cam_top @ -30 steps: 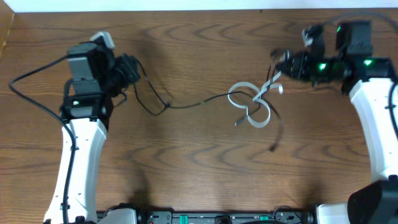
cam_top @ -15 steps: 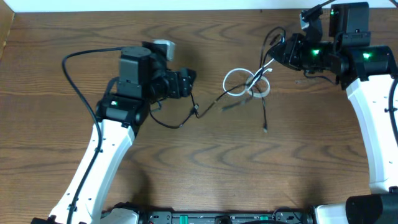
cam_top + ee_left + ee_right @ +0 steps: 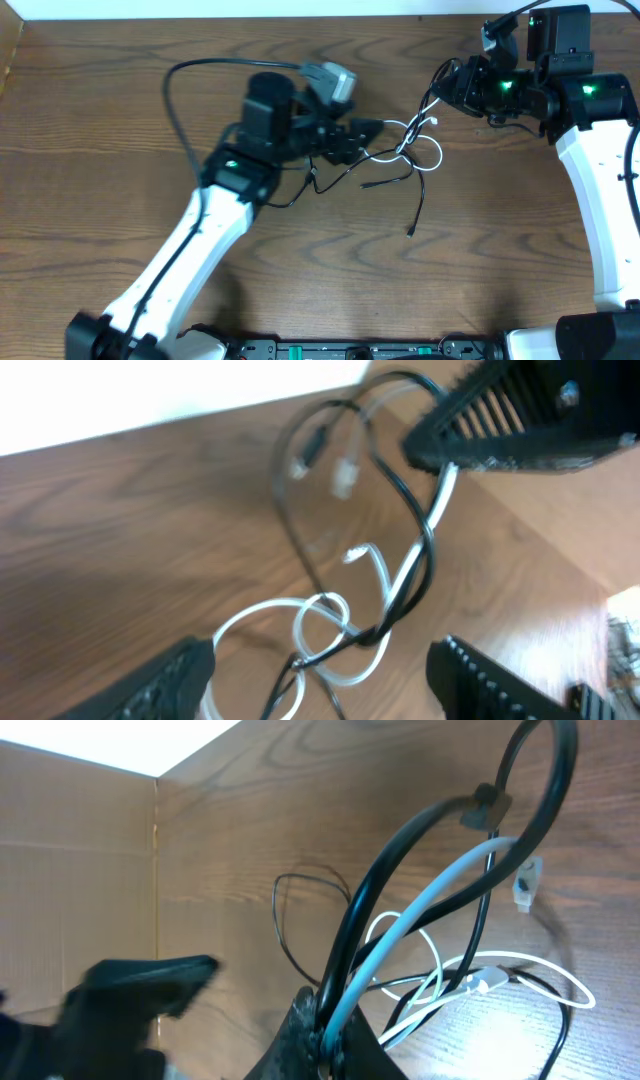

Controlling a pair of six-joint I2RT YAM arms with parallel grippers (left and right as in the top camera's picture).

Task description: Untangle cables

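cables (image 3: 418, 205): one black, one white
table (image 3: 500, 270): brown wood grain
right arm (image 3: 603, 200): white shell, black wrist, green lights

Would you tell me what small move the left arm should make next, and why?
Probably move the left gripper right, towards the hanging cables, and close on the white cable loop: its jaws stand open either side of it, while the right gripper pinches it and the black cable together.

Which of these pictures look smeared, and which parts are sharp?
Left wrist view: the cables look soft and smeared. Right wrist view: the cables up close are crisp, the left claw a dark blur. Overhead view: evenly lit, mostly sharp.
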